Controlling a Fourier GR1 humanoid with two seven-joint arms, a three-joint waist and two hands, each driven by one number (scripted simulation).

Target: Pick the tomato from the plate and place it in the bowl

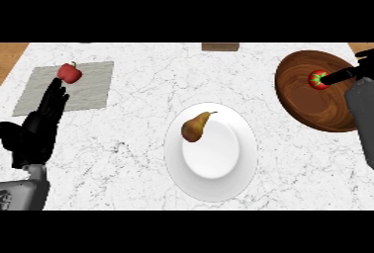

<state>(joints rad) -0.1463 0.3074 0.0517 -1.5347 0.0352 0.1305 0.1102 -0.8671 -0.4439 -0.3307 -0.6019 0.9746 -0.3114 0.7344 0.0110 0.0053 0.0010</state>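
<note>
Sitting inside the wooden bowl (pixel 306 106) at the bench's right, the tomato (pixel 317 79) is touched by the right hand (pixel 343 75); whether it is clamped cannot be told. The left hand (pixel 33 136) is held spread, resting at left. Only a pear (pixel 196 127) is seen on the plate (pixel 219 180).

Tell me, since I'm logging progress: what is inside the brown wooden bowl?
A round red tomato with a green top lies inside the brown wooden bowl, the black right hand at it. The hand and grey forearm hide the bowl's right side.
</note>
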